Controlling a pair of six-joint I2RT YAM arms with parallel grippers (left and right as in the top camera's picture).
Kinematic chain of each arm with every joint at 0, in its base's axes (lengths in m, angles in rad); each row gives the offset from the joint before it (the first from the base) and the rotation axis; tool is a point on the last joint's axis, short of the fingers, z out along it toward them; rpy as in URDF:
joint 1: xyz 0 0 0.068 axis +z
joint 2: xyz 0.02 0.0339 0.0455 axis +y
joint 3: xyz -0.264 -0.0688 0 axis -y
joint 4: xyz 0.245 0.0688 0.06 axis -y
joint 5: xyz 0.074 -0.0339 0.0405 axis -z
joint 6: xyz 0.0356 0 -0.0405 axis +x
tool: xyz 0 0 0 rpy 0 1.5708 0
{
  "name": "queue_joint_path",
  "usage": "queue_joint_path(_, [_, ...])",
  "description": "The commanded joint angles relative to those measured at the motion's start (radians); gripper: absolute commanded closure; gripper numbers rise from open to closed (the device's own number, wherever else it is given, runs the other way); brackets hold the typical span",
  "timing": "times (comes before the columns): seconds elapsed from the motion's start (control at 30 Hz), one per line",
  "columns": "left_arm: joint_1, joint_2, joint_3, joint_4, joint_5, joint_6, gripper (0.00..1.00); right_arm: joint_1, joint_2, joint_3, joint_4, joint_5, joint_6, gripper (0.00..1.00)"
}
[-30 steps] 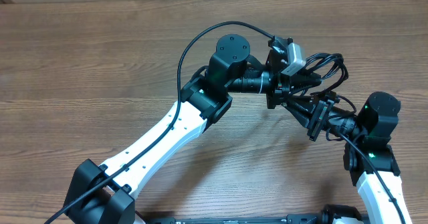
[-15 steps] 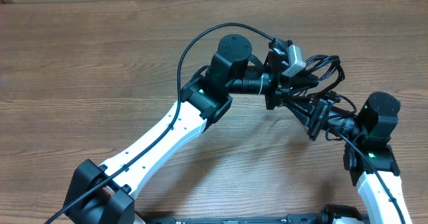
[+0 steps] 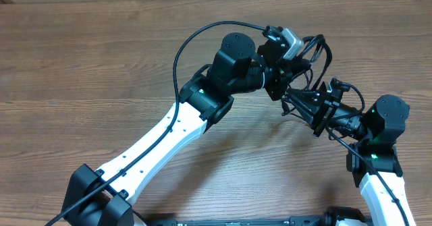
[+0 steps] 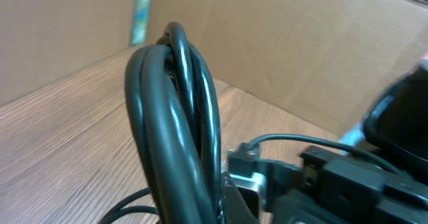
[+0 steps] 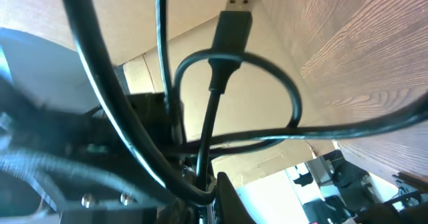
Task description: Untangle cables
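The cables (image 3: 320, 52) form a bunch of thin black loops held off the table between my two arms. My left gripper (image 3: 300, 69) is shut on the bunch; in the left wrist view a thick fold of cables (image 4: 175, 117) rises straight up from the left gripper (image 4: 215, 207). Just below it, my right gripper (image 3: 291, 99) is shut on strands of the same bunch. From the right gripper (image 5: 208, 192) in the right wrist view, strands fan out and a plug (image 5: 237, 13) with a silvery end points upward, looped by another strand.
The wooden table (image 3: 101, 64) lies under both arms, with a cardboard wall (image 4: 301, 43) behind it. The left arm (image 3: 169, 131) reaches in from the bottom left, the right arm (image 3: 381, 152) from the bottom right. The grippers are almost touching.
The left gripper has turned and swung the cable bunch toward the far side. The right gripper has followed upward and closed on the strands.
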Motion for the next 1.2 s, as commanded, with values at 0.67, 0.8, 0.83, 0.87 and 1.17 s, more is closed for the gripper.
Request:
queue_joint_path(0.67, [0.001, 0.013, -0.013, -0.145, -0.214, -0.07, 0.96, -0.003, -0.016, 0.021, 0.032, -0.012, -0.025, 0.96])
queue_joint_path(0.8, [0.002, 0.013, -0.013, -0.192, -0.311, -0.166, 0.96, -0.003, -0.016, 0.021, 0.032, -0.012, -0.025, 0.96])
queue_joint_path(0.83, [0.002, 0.013, -0.013, -0.193, -0.311, -0.18, 0.96, -0.003, -0.016, 0.021, 0.032, -0.012, -0.025, 0.96])
queue_joint_path(0.87, [0.002, 0.013, -0.013, -0.193, -0.312, -0.2, 0.96, -0.003, -0.016, 0.021, 0.032, -0.012, -0.025, 0.96])
queue_joint_path(1.17, [0.002, 0.013, -0.013, -0.323, -0.488, -0.463, 0.96, -0.003, -0.016, 0.021, 0.032, -0.011, -0.034, 0.96])
